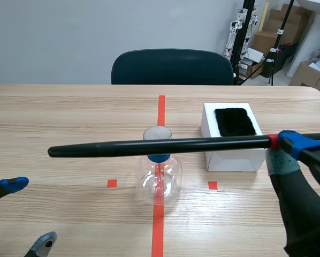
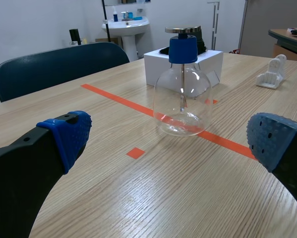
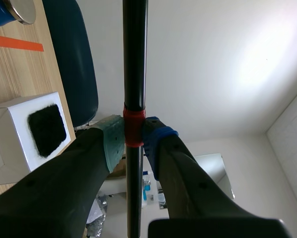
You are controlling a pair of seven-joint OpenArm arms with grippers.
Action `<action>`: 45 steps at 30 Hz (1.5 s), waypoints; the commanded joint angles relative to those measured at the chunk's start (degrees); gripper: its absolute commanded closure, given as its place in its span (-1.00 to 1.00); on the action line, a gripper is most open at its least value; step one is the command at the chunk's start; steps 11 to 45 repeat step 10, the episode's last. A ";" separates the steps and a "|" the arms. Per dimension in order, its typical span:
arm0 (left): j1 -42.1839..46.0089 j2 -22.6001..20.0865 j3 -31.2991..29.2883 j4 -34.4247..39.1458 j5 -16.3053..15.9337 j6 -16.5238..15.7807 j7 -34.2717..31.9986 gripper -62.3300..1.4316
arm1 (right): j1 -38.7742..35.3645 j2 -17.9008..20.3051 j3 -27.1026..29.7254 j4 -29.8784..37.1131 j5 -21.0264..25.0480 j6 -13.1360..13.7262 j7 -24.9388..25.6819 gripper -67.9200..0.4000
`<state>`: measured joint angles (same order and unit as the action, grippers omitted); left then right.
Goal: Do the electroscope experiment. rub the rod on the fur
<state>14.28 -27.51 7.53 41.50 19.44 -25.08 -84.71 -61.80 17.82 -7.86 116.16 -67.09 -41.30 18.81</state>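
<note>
The rod (image 1: 160,145) is held level in the air above the desk (image 1: 69,118), clamped at its red-banded end (image 1: 273,141) by the right gripper (image 1: 286,150). The two fingers are pressed against the band from either side, one blue pad (image 3: 157,136) and one grey-green pad (image 3: 112,141). The rod is long, black and smooth, and its free tip is pointed toward the left side of the desk. In the scene view it is seen crossing in front of the top of the electroscope (image 1: 159,179); whether it is directly over the disc cannot be told. It is not touching the fur (image 1: 234,121).

The left gripper (image 1: 29,213) is set low over the near left part of the desk. Its fingers are spread wide and nothing is grasped or touched; only the pads are shown in the scene view, the arm being cut off.

Farther out, the electroscope is stood on the orange-red centre line: a clear glass flask with a blue cap (image 2: 183,49), a metal disc (image 2: 183,29) on top and a thin stem inside. Its leaves are too fine to be made out. Just beyond it and to the right, a white box (image 1: 232,155) is placed, with the black fur laid on top. Behind the desk a dark chair (image 1: 170,67) is seen.
</note>
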 commanded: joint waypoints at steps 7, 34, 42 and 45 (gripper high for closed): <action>-0.02 -0.48 -0.48 0.81 -0.59 0.11 -1.18 -1.00 | -0.11 0.59 0.28 1.16 0.24 -3.56 0.02 0.99; -0.02 -0.48 -0.48 0.81 -0.59 0.11 -1.18 -1.00 | -0.11 0.59 0.28 1.16 0.24 -3.56 0.02 0.99; -0.02 -0.48 -0.48 0.81 -0.59 0.11 -1.18 -1.00 | -0.11 0.59 0.28 1.16 0.24 -3.56 0.02 0.99; -0.02 -0.48 -0.48 0.81 -0.59 0.11 -1.18 -1.00 | -0.11 0.59 0.28 1.16 0.24 -3.56 0.02 0.99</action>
